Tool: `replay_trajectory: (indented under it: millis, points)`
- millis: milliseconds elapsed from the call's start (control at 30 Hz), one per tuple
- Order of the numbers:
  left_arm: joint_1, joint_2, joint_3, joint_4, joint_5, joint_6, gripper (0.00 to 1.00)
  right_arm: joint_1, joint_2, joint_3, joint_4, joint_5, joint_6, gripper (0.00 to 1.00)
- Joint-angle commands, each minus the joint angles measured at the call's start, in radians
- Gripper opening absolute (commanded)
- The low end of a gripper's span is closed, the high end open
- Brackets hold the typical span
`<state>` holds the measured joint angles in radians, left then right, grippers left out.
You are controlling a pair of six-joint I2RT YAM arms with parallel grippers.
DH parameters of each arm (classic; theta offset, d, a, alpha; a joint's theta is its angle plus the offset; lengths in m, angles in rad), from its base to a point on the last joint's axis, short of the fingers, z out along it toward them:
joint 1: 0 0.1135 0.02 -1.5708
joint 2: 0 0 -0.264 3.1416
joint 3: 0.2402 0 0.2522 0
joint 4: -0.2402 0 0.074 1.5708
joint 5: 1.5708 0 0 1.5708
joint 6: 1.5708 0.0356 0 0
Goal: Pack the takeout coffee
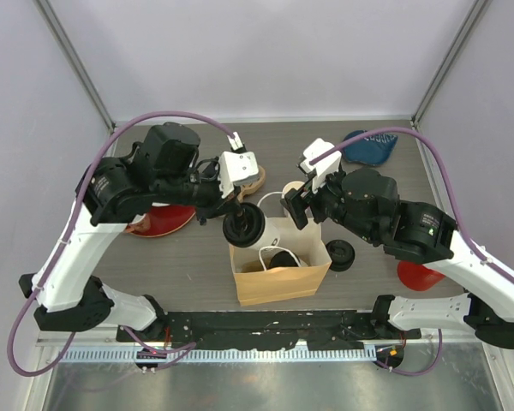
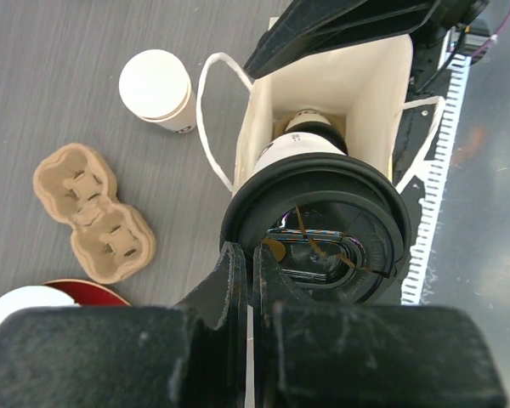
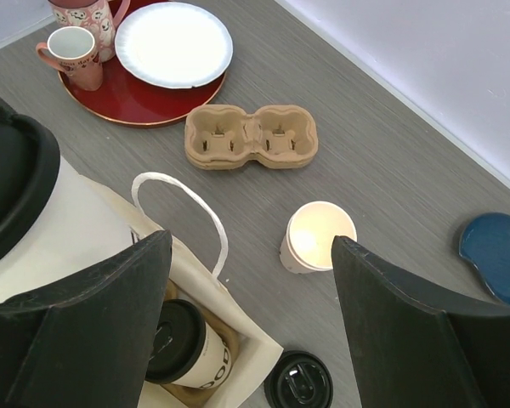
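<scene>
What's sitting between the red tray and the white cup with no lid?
The brown cardboard cup carrier lies between the red tray and the lidless white cup. The right wrist view shows it best.

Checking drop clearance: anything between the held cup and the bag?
Nothing visible. The cup hangs over the open bag, left gripper pinching its lid rim; the other cup inside looks offset, not beneath.

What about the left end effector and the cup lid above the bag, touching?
Touching. Left wrist view shows the left end effector shut on the rim of the cup lid.
</scene>
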<state>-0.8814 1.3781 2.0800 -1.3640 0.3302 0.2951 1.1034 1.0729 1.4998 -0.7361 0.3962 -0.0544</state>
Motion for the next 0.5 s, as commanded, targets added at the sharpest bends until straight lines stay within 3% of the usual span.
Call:
replay_trajectory:
  millis: [0,467]
  points:
    - [-0.034,0.004,-0.003,-0.297,-0.094,0.027,0.0,0.003,-0.018,0.013,0.018,0.016,0.011,0.81]
    - [-0.232,0.078,-0.132,-0.297,-0.293,0.039,0.0,0.003,-0.031,-0.019,-0.003,0.009,0.03,0.82]
